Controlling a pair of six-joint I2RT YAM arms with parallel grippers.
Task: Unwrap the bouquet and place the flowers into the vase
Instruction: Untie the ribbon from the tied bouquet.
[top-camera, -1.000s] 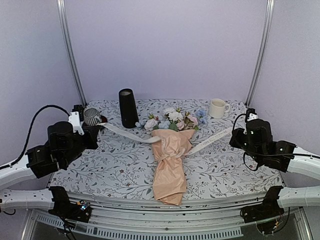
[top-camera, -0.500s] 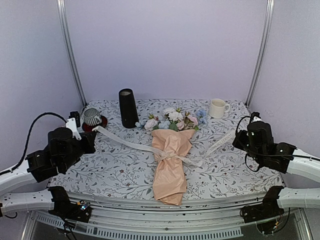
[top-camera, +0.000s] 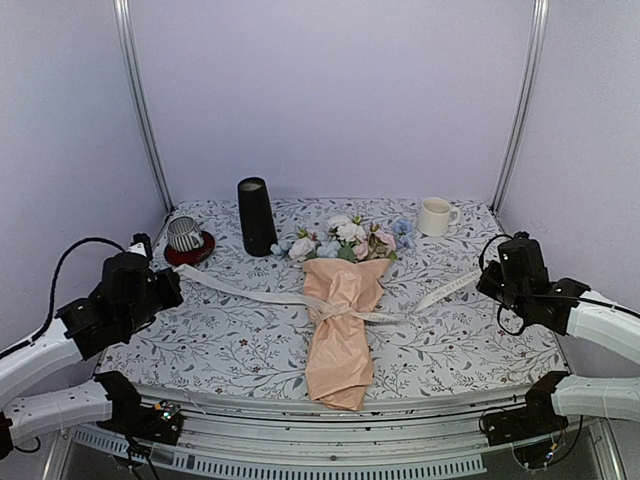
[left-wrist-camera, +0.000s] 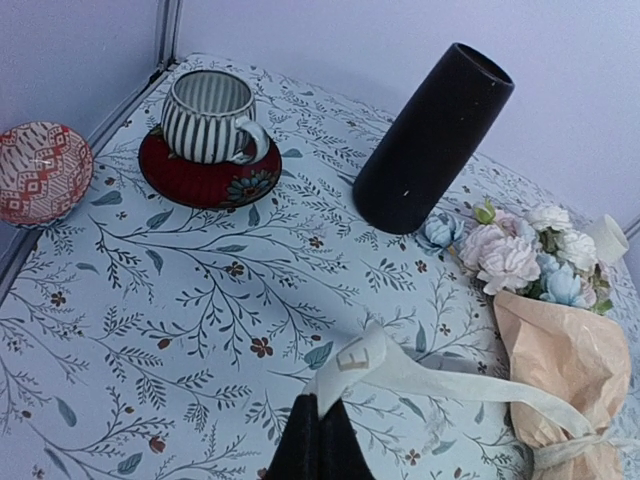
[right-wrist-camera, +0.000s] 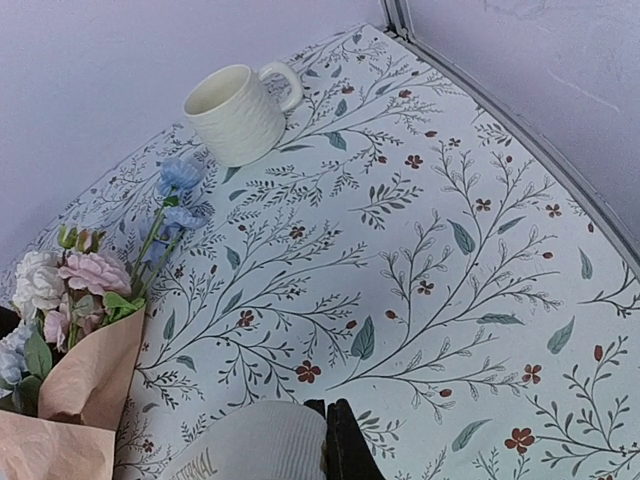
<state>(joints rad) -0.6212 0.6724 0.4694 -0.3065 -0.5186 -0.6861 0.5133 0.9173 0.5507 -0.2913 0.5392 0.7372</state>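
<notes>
Top external view: left gripper (left-wrist-camera: 320, 438) and right gripper (right-wrist-camera: 335, 447) each pinch closed on a ribbon (top-camera: 250, 290) end. Lower both evenly, so the ribbon slackens without dragging the bouquet (top-camera: 338, 345), which lies mid-table (top-camera: 450, 340) toward the near edge. The vase (top-camera: 256, 216) stands far-left.

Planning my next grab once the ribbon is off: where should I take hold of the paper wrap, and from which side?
Probably the free corner of the paper wrap at its flared mouth, coming from the right. It lies flat, pinched at the ribbon, and that corner sticks out beside the flowers.
</notes>
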